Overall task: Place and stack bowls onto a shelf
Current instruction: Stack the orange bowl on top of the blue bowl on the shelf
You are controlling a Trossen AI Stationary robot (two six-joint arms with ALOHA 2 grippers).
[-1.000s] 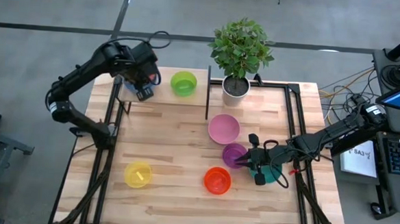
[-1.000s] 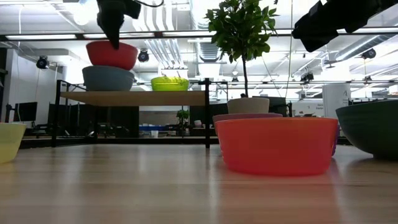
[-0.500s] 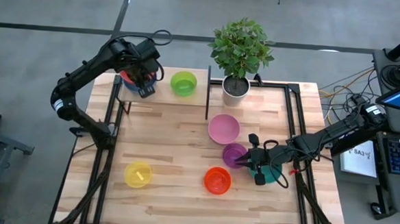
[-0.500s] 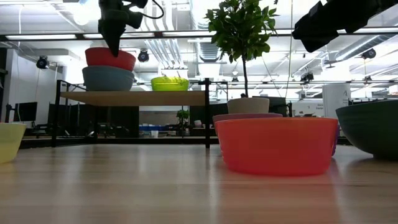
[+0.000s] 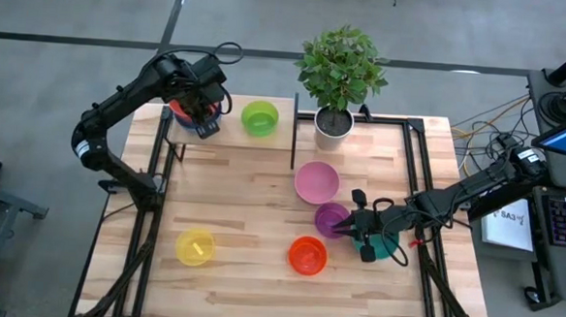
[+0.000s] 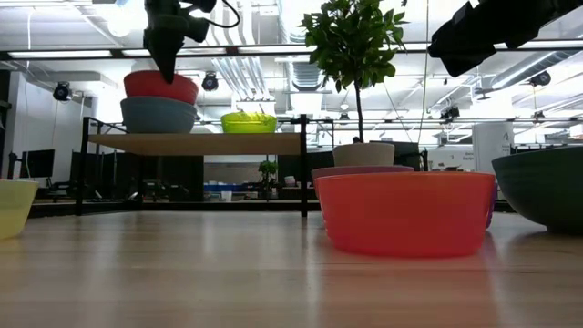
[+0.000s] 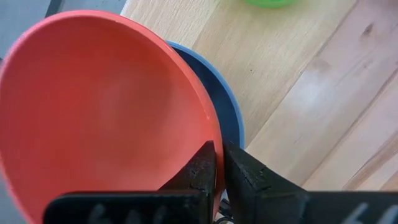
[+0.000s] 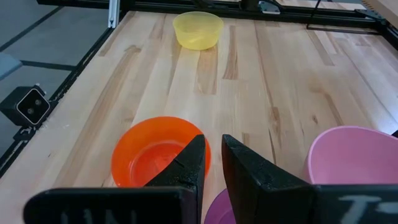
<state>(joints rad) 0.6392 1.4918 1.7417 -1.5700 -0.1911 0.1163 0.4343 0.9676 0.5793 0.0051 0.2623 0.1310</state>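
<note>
Since earlier frame: red bowl (image 6: 160,87) lowered, nested in blue bowl (image 6: 158,115) on shelf (image 6: 196,143); left gripper (image 7: 217,167) pinches rim; next, you release; right gripper (image 5: 359,224) narrowly parted, empty, waits.

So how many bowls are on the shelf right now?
3. The red bowl sits in the blue bowl at the shelf's left end, its rim pinched by the left tool; the green bowl stands alone beside them.

High view: overhead, straight down, whole tabletop (image 5: 252,191). Low view: tabletop level, facing the shelf (image 6: 196,143) and room. Left wrist: close over red bowl (image 7: 99,118). Right wrist: near, across tabletop; orange bowl (image 8: 155,152) shared with high and low views.
</note>
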